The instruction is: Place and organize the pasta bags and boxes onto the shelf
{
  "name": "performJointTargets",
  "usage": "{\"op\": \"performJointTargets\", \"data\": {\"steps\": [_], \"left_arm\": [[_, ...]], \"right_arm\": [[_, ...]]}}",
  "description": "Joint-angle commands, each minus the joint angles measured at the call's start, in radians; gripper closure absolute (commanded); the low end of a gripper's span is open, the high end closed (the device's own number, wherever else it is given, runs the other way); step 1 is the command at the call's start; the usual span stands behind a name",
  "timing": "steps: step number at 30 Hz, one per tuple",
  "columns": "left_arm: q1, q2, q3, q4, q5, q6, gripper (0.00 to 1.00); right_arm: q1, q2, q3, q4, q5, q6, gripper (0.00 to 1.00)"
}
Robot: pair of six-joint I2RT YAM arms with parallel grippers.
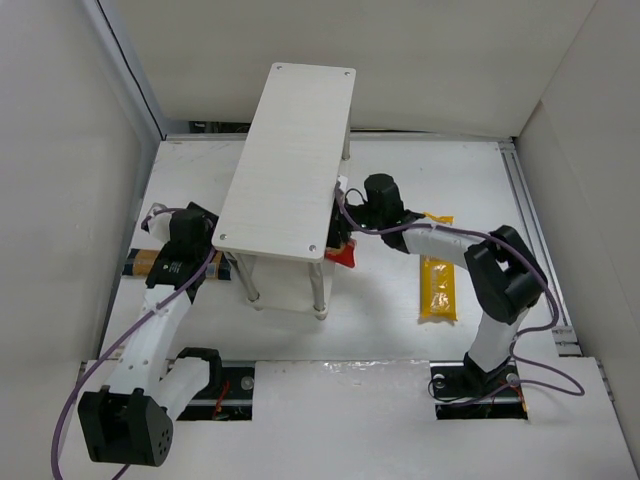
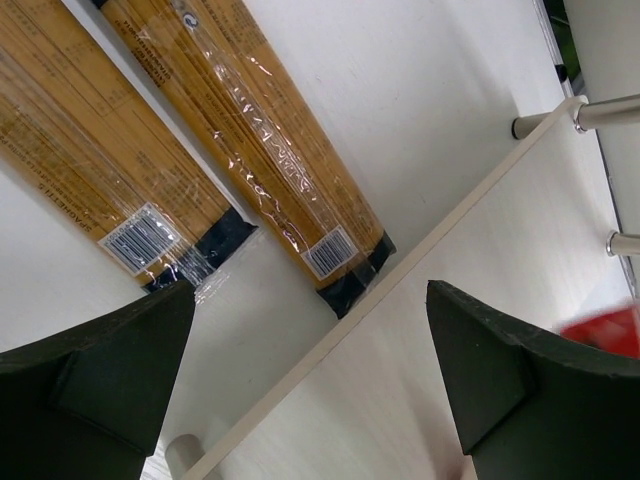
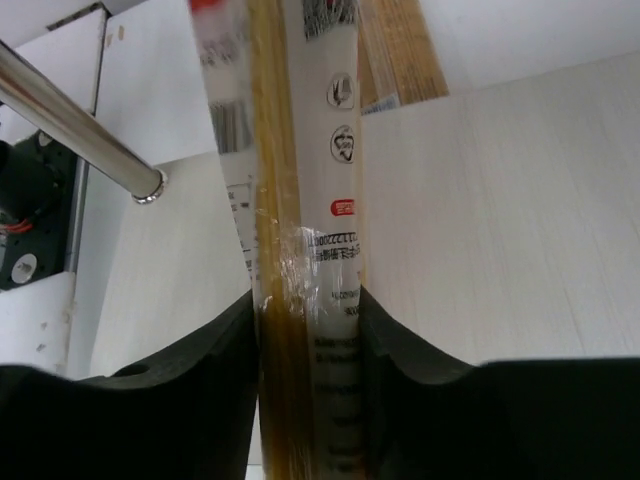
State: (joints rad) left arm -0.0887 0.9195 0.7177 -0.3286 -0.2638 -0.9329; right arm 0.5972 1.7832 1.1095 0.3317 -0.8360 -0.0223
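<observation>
The white shelf [image 1: 290, 160] stands mid-table. Two tan-orange pasta boxes with navy ends lie on the table at its left, one [image 2: 90, 170] beside the other [image 2: 260, 150], whose end reaches the edge of the lower board [image 2: 420, 250]. An end of them shows in the top view [image 1: 140, 263]. My left gripper [image 2: 310, 290] is open and empty above that edge, at the shelf's left side [image 1: 190, 235]. My right gripper [image 3: 305, 300] is shut on a bag [image 3: 300, 180] of spaghetti, held under the top board at the shelf's right side; its red tip shows [image 1: 343, 255]. The yellow bag [image 1: 437, 285] lies on the table at the right.
A metal shelf leg [image 3: 80, 120] stands just left of the held bag. Two more legs [image 2: 600, 112] show at the far side of the lower board. White walls enclose the table on three sides. The right arm's elbow [image 1: 505, 270] hangs beside the yellow bag.
</observation>
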Motion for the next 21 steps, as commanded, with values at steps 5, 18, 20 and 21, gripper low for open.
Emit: {"op": "performJointTargets", "data": {"steps": [5, 18, 20, 21], "left_arm": [[0.006, -0.028, -0.006, 0.019, -0.005, 0.022, 0.01], [0.006, -0.018, 0.025, -0.018, -0.057, 0.013, 0.01], [0.006, -0.018, 0.034, -0.018, -0.072, 0.013, 0.01], [0.006, -0.018, 0.045, -0.018, -0.087, 0.026, 0.01]], "right_arm": [[0.009, 0.008, 0.038, 0.176, -0.043, 0.021, 0.23], [-0.256, -0.344, -0.218, -0.130, 0.297, 0.159, 0.00], [-0.339, -0.437, -0.282, -0.236, 0.450, 0.188, 0.00], [-0.364, -0.465, -0.304, -0.340, 0.507, 0.199, 0.00]]}}
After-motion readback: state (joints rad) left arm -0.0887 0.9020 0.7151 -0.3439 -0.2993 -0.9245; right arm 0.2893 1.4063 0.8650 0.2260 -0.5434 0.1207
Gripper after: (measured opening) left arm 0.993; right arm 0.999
